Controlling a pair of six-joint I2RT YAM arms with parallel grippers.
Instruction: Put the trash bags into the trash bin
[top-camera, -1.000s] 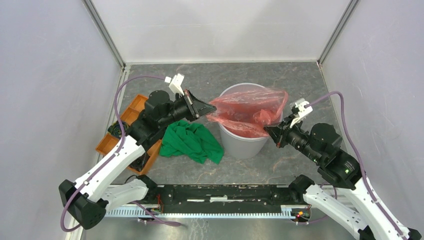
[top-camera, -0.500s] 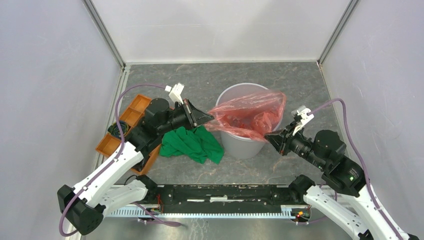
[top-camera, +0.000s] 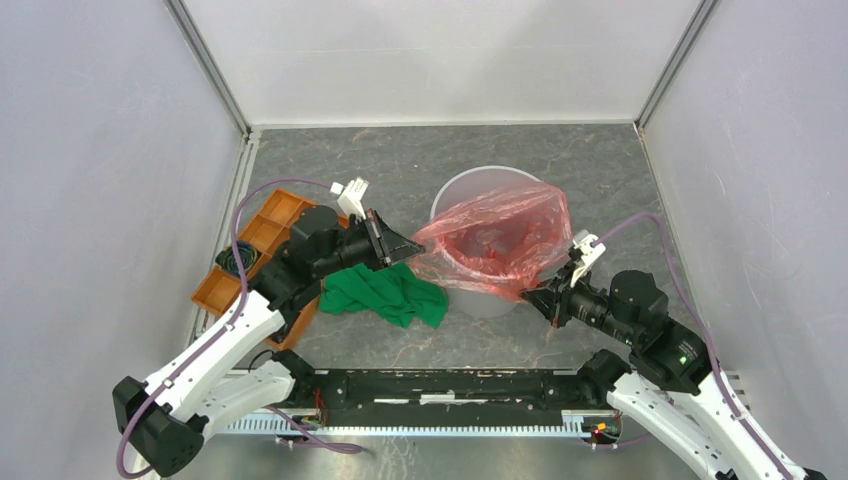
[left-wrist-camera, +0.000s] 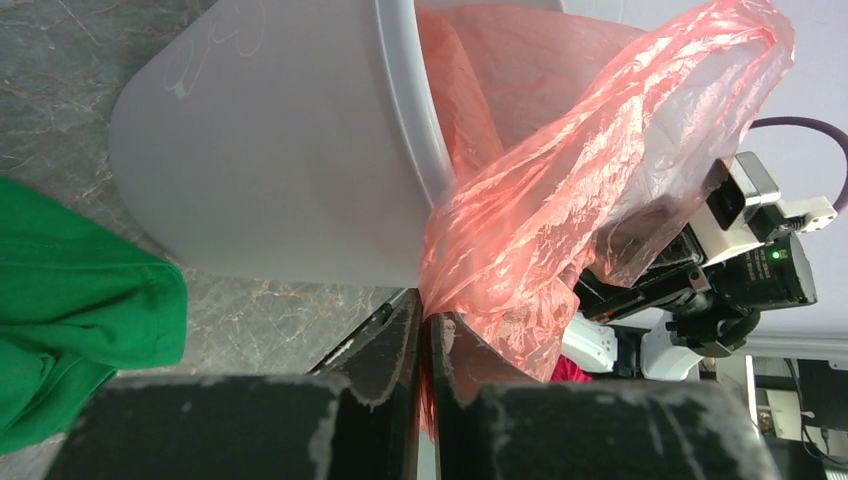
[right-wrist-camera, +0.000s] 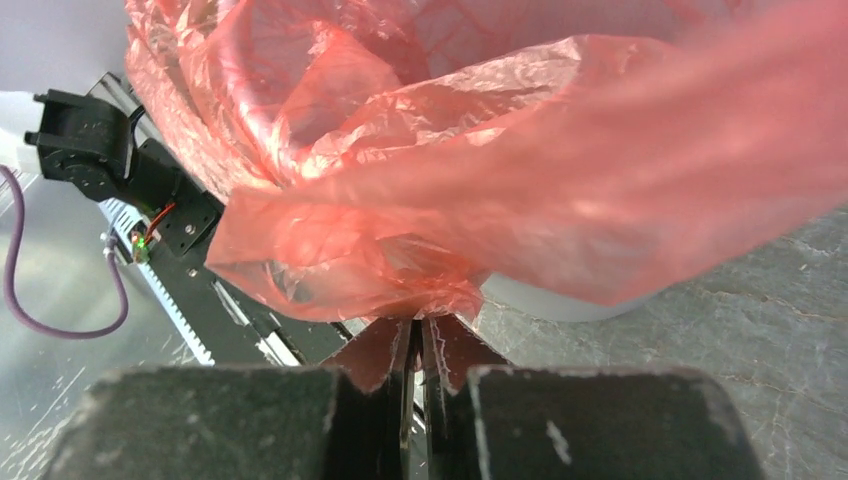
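The red-pink trash bag (top-camera: 495, 240) is spread open over the round grey-white trash bin (top-camera: 470, 190) at the table's middle, its body hanging inside. My left gripper (top-camera: 418, 250) is shut on the bag's left edge, just left of the bin's rim. My right gripper (top-camera: 530, 295) is shut on the bag's front-right edge, low beside the bin's near wall. In the left wrist view the film (left-wrist-camera: 560, 200) drapes over the bin's rim (left-wrist-camera: 405, 130) into my pinched left gripper (left-wrist-camera: 426, 322). In the right wrist view the bag (right-wrist-camera: 420, 180) fills the frame above my right gripper (right-wrist-camera: 416, 325).
A crumpled green cloth (top-camera: 385, 290) lies left of the bin, under my left arm. An orange compartment tray (top-camera: 240, 262) with a black roll sits at the far left. The rail with the arm bases (top-camera: 450, 385) runs along the near edge. Grey walls enclose three sides.
Both grippers have moved down and toward the near edge with the bag held, pulling its mouth lower over the bin's front rim. The bin has not moved.
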